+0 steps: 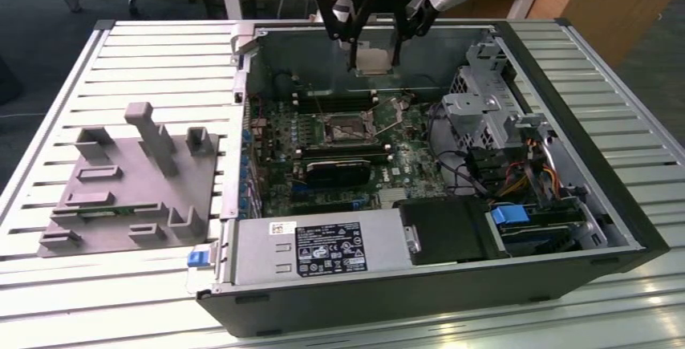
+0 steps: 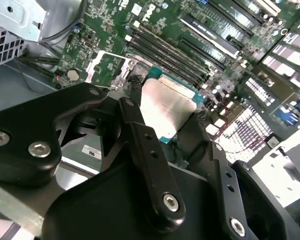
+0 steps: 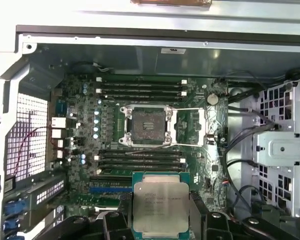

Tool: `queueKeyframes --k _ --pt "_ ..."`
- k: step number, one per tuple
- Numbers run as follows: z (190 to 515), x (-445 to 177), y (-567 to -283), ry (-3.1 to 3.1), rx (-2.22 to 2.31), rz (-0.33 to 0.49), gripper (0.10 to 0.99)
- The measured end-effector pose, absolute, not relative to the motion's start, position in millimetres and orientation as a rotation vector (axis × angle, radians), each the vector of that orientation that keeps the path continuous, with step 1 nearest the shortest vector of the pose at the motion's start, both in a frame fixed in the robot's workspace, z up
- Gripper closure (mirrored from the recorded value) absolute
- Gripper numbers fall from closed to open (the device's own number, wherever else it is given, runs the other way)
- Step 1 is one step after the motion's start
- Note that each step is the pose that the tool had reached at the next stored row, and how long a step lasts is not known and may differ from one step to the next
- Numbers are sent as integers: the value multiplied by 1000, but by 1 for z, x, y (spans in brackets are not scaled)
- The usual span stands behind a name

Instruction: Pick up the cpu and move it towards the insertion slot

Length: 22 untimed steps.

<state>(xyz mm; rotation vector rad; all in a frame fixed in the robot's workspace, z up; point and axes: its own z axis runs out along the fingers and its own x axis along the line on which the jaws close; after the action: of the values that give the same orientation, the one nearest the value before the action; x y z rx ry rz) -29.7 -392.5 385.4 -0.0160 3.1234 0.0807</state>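
- Currently, working across the exterior view from its left, we note first the grey fixture block on the slatted table, standing well apart from the open computer case.
- Next, inside the case, we see the green motherboard with the insertion slot near its middle; its frame stands open in the first wrist view, black socket bed exposed.
- Above the far wall of the case we see the gripper carrying the cpu, well clear of the board and not yet over the slot.
- We read the fingers as closed on the cpu: in the second wrist view a black finger bears on one edge of the chip, the gripper holding it from two opposite sides.
- In the first wrist view the cpu sits between the fingers, silver top facing the camera and pale rim visible, with the gripper just behind it.
- Handling judgement: we take the chip to be light, stiff and flat, with a smooth metal lid that could slip under a loose grip.
- We judge its underside contacts fragile, so the edges are the right place to hold; the present grip looks edge-only.
- Tilt in the grip looks slight; we cannot tell exactly.
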Motion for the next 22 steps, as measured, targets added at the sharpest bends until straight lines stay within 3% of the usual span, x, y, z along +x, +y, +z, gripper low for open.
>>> queueKeyframes --k 22 --pt "374 -29 -357 3123 -16 81 549"
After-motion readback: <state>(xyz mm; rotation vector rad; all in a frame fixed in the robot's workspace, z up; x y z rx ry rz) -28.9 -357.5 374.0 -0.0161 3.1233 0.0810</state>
